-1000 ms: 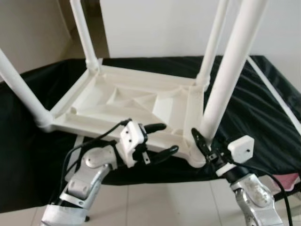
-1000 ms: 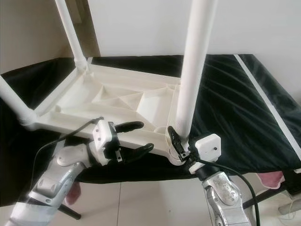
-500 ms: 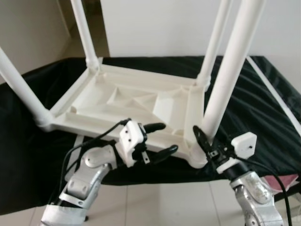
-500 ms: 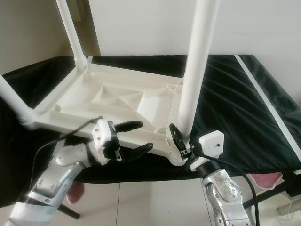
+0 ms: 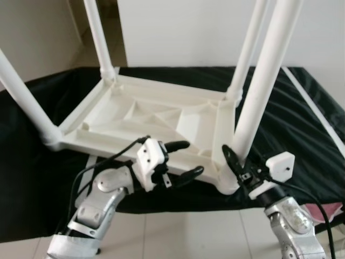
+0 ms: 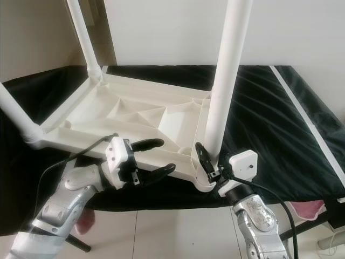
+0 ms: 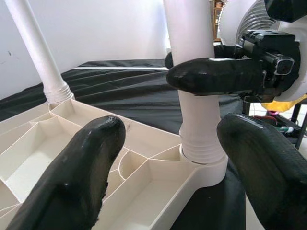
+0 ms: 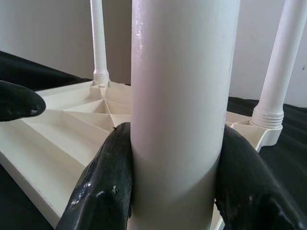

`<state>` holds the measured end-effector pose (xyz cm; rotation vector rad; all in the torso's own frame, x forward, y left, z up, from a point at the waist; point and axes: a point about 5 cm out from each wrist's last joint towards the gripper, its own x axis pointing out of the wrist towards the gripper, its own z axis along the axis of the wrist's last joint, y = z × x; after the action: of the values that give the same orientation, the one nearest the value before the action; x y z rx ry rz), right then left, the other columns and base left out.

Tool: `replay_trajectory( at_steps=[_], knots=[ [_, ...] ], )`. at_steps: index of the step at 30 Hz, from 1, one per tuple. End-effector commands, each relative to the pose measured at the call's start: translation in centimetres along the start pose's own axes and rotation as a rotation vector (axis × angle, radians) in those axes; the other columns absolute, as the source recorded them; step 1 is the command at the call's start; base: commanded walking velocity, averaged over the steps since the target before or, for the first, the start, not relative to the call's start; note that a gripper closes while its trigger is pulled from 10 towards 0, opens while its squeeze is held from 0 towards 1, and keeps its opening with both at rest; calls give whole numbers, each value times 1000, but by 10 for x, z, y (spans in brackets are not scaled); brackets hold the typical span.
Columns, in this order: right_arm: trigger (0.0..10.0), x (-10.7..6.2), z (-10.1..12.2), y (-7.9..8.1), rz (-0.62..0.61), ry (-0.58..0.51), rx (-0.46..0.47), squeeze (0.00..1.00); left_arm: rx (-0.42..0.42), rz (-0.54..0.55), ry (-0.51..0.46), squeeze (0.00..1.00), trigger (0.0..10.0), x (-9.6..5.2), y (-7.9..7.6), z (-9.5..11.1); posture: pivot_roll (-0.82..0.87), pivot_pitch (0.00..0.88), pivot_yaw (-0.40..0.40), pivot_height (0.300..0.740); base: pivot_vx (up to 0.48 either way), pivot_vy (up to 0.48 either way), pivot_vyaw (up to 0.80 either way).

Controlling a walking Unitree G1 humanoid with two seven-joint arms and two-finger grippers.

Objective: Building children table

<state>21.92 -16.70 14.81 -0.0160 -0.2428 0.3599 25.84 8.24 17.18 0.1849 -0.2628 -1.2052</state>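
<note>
Gripping the near leg (image 6: 222, 102) of the upturned table (image 6: 135, 116) on the black cloth (image 6: 269, 113), my right gripper (image 6: 205, 162) should twist squarely; my left gripper (image 6: 153, 157), fingers spread, can steady the rim.

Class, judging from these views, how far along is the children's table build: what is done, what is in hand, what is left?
Done: four white legs stand in the upturned tabletop. In hand: the right gripper is shut on the near-right leg just above its socket; the left gripper is open by the near edge. Left: probably finishing that leg, then turning the table upright.
</note>
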Motion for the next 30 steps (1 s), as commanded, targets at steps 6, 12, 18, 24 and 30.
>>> replay_trajectory(
  at_steps=[6,12,18,24,30],
  knots=[
    [10000,-36,-52,-13,-141,261,148,0,21,-1,15,0,10000,-2,1,0,-28,51,26,740,0,0,0],
    [10000,-35,-53,-19,-195,245,194,0,26,-7,17,0,10000,-2,1,1,-27,47,28,740,0,0,0],
    [10000,-34,-53,-17,-153,250,119,0,23,-7,18,0,10000,-2,1,0,-28,48,29,740,0,0,0],
    [10000,-32,-51,-22,-151,239,12,0,23,-7,19,0,10000,-3,0,1,-26,48,27,740,0,0,0],
    [10000,-30,-51,-22,-133,238,-69,0,20,-4,19,0,10000,-4,0,1,-25,51,29,740,0,0,0]
  ],
)
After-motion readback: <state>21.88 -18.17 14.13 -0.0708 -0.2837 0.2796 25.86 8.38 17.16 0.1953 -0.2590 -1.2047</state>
